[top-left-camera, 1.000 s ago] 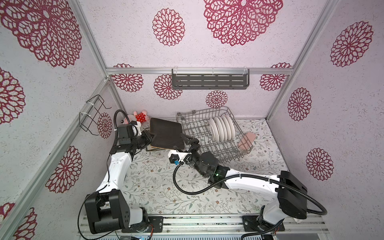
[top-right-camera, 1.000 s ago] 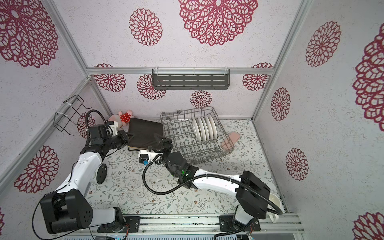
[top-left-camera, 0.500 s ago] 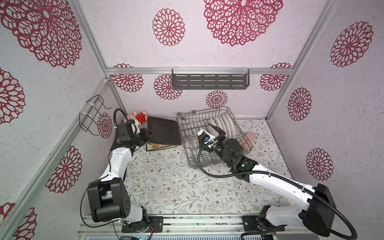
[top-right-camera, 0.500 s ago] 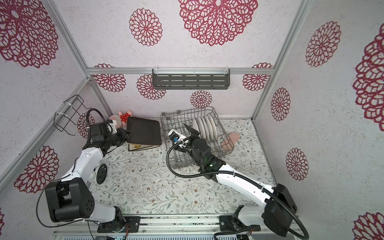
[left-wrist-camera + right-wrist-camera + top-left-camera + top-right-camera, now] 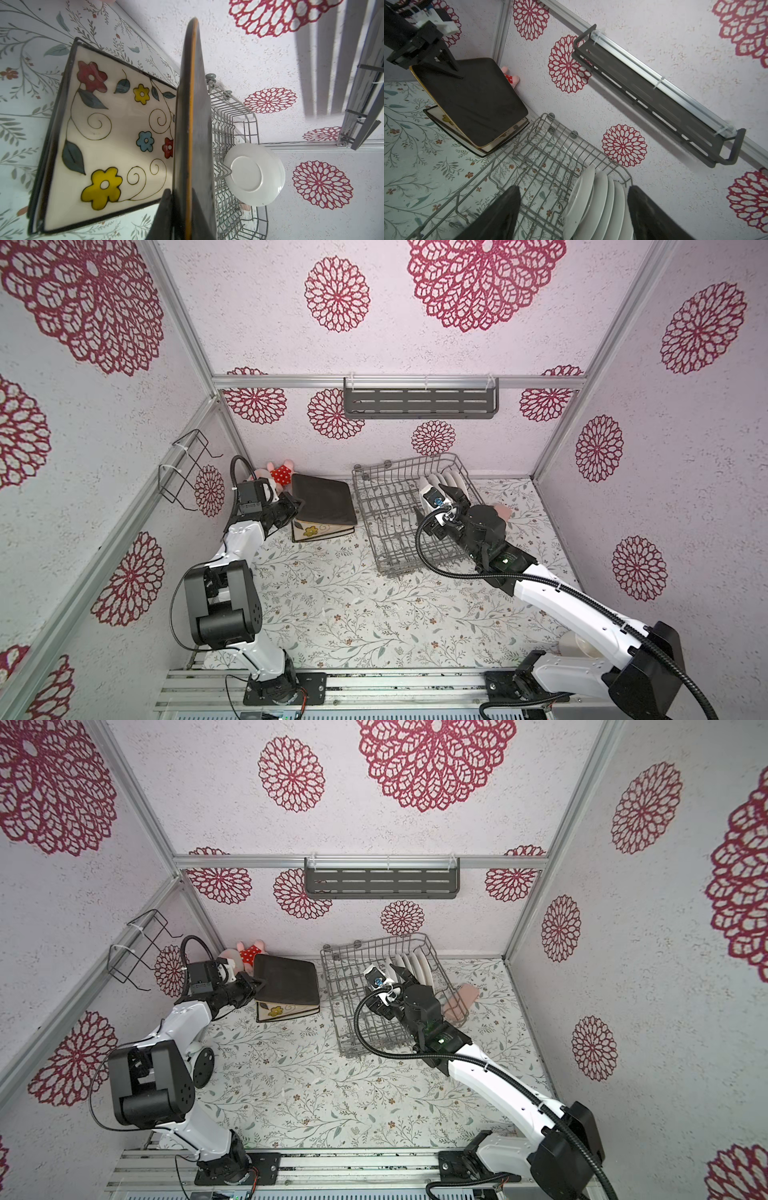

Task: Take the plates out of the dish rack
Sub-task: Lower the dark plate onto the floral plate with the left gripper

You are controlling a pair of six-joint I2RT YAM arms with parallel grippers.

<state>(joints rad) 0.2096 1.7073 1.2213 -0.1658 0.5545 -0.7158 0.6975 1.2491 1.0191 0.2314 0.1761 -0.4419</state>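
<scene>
Several small round white plates (image 5: 598, 203) stand on edge just beyond my right jaws, which gape wide and empty astride the row, at the dish rack's (image 5: 542, 149) far right. My left jaws clamp a dark brown square plate (image 5: 324, 499) above the flowered plates (image 5: 108, 135), left of the rack.

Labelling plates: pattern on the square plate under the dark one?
Square plate: cream, red, yellow, blue flowers, dark rim; left wrist view.

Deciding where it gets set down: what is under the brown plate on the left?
A flowered white plate with a dark rim lies flat on the table, under the tilted brown plate. A second rim shows beneath it; that plate's face is covered.
</scene>
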